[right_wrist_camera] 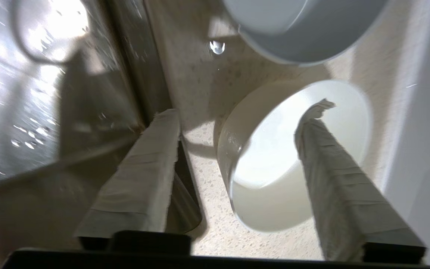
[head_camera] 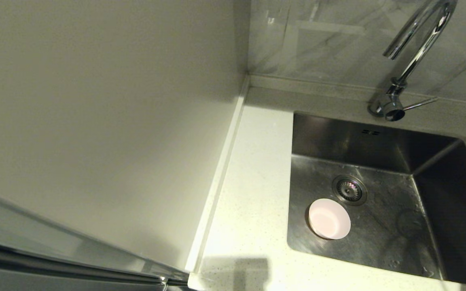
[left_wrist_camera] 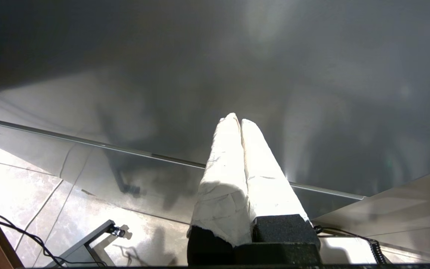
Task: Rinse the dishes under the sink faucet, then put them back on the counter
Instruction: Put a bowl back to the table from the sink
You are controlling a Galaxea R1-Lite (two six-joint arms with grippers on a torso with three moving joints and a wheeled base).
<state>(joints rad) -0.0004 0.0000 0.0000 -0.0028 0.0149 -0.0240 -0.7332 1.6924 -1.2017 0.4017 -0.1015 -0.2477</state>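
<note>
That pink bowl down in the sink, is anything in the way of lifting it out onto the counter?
Nothing visible. The pink bowl sits alone on the sink floor beside the drain, and the counter strip next to the basin shows nothing on it.

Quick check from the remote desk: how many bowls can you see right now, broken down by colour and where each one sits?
Pink bowl: 1, in the sink beside the drain.
White bowl: 1, on the counter, between the open right gripper's fingers, none touching it.
Pale blue bowl: 1, on the counter just beyond the white one.
Total: 3 bowls.
</note>
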